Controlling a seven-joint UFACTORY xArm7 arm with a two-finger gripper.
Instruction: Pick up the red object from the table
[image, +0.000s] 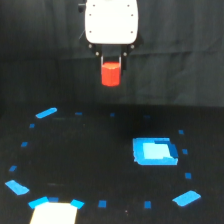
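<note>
I see my gripper (111, 64) raised well above the table (100, 150), its fingers (102, 62) clenched on the red object (111, 74), which hangs clear of the surface near the far edge. A pale square framed with blue tape (155, 151) lies below toward the exterior view's right, with blue tape marks (46, 113) scattered around.
</note>
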